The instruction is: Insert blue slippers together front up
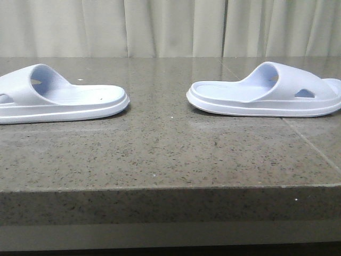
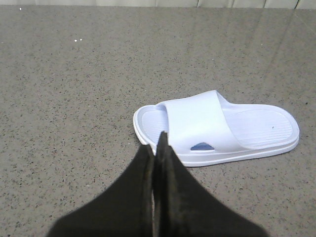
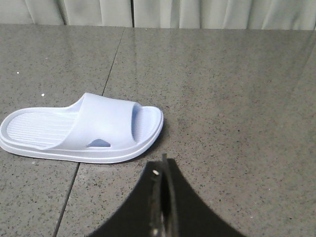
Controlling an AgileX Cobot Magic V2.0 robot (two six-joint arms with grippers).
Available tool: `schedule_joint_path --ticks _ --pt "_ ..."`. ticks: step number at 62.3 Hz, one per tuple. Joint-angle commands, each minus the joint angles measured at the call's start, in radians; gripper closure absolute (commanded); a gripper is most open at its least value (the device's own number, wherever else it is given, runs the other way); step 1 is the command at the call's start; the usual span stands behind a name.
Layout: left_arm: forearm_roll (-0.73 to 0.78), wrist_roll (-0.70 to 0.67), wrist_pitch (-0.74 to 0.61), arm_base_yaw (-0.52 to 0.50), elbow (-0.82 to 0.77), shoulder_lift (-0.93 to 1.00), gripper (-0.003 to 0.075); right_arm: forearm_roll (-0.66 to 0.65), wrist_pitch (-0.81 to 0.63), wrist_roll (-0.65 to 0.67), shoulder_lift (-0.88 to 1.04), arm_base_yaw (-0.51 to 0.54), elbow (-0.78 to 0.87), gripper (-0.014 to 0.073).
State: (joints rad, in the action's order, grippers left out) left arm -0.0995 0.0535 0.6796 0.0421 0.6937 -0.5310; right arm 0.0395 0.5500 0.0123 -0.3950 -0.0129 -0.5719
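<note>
Two pale blue slippers lie flat, sole down, on the speckled stone table. The left slipper (image 1: 58,98) is at the left edge of the front view and also shows in the left wrist view (image 2: 217,127). The right slipper (image 1: 266,93) is at the right and also shows in the right wrist view (image 3: 84,131). They lie apart with a wide gap between them. My left gripper (image 2: 159,140) is shut and empty, its tips just short of the left slipper's strap. My right gripper (image 3: 164,163) is shut and empty, a little off the right slipper's open end. Neither gripper shows in the front view.
The stone table (image 1: 170,154) has a thick front edge and a seam line at the right (image 1: 309,144). A pale curtain (image 1: 170,26) hangs behind the table's far edge.
</note>
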Motion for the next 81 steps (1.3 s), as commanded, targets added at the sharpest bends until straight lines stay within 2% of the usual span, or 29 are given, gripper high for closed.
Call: schedule_joint_path --ticks 1,16,21,25,33,37,39,63,71,81 --pt "-0.010 -0.003 -0.078 0.006 0.037 -0.017 0.0741 -0.014 -0.073 -0.012 -0.021 0.004 -0.027 0.0662" --pt "-0.010 -0.005 -0.076 0.006 0.037 -0.022 0.0740 -0.014 -0.067 -0.012 -0.021 0.004 -0.027 0.0657" --pt "-0.011 -0.005 -0.076 0.006 0.037 -0.022 0.0713 -0.014 -0.061 -0.012 -0.021 0.004 -0.027 0.0612" --pt "-0.011 -0.005 -0.076 0.006 0.037 -0.022 0.0630 -0.014 -0.058 -0.012 -0.021 0.004 -0.027 0.0517" --pt "-0.011 -0.005 -0.078 0.006 0.037 -0.022 0.0348 -0.014 -0.054 -0.012 -0.021 0.004 -0.027 0.0228" --pt "-0.011 -0.005 -0.078 0.006 0.037 -0.022 0.0248 -0.014 -0.052 -0.012 -0.021 0.004 -0.027 0.0113" --pt "-0.012 -0.005 -0.078 0.006 0.037 -0.022 0.0227 -0.014 -0.051 -0.012 -0.021 0.004 -0.027 0.0083" --pt "-0.063 -0.005 -0.057 0.006 0.047 -0.039 0.0228 -0.014 -0.052 -0.012 -0.021 0.004 -0.024 0.0073" --pt "-0.052 -0.005 0.053 0.006 0.105 -0.126 0.0228 -0.014 -0.052 -0.012 -0.021 0.004 -0.024 0.0073" --pt "-0.002 -0.005 0.228 -0.018 0.224 -0.338 0.0228 -0.014 -0.052 -0.012 -0.021 0.004 -0.024 0.0073"
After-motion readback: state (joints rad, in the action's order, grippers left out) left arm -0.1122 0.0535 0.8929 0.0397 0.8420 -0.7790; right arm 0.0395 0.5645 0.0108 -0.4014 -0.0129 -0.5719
